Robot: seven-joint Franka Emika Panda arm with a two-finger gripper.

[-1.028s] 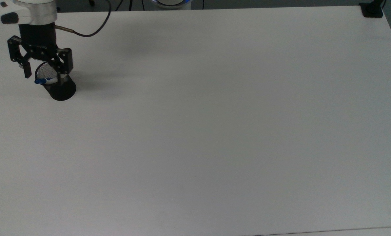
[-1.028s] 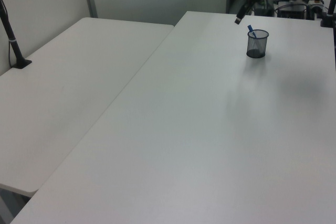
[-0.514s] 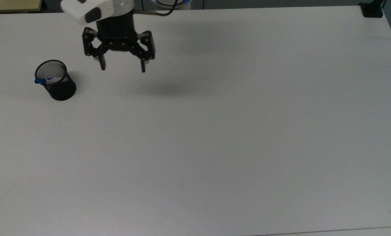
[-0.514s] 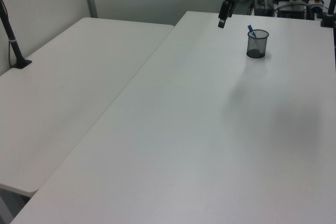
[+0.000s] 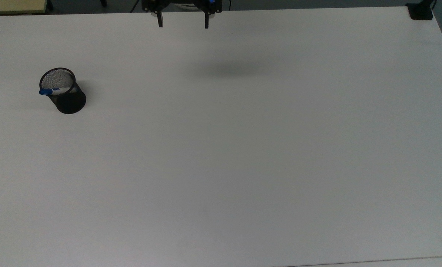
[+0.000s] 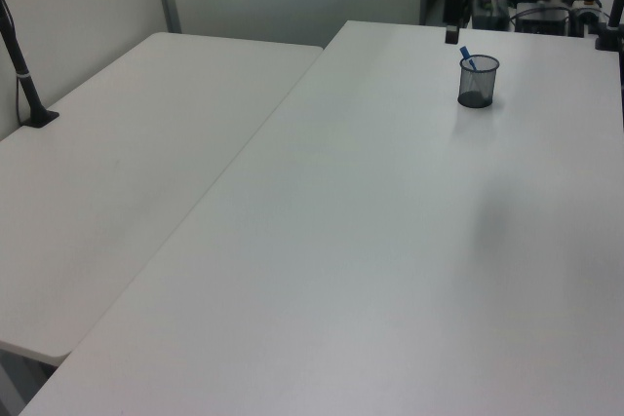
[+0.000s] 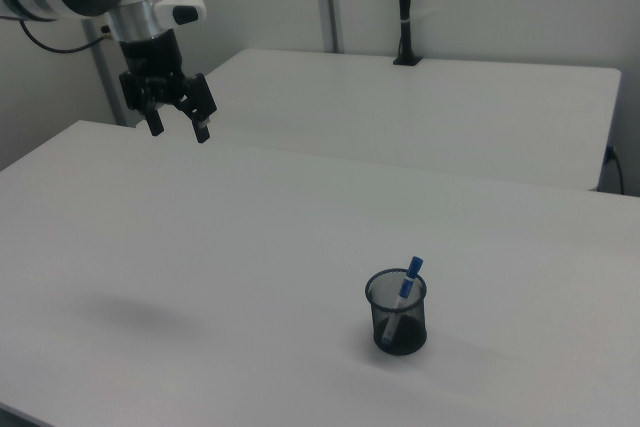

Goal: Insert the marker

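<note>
The marker (image 7: 405, 292), white with a blue cap, stands tilted inside the black mesh cup (image 7: 398, 313), its cap poking over the rim. In the top view the cup (image 5: 63, 92) sits at the table's left with the marker's blue cap (image 5: 45, 91) at its rim; in the left view the cup (image 6: 478, 82) holds the marker (image 6: 467, 56) too. My gripper (image 5: 182, 24) hangs open and empty at the top view's upper edge, far right of the cup. It appears high above the table in the right view (image 7: 178, 131) and behind the cup in the left view (image 6: 451, 34).
The white table (image 5: 243, 148) spreads wide to the top view's right of the cup. A second white table (image 6: 117, 163) adjoins it at the left view's left. A black post clamps (image 5: 420, 11) the top view's far right corner.
My open gripper left the cup, where it hung a second ago, and travelled to the top view's right and up toward the table's far edge. The marker stays in the cup.
</note>
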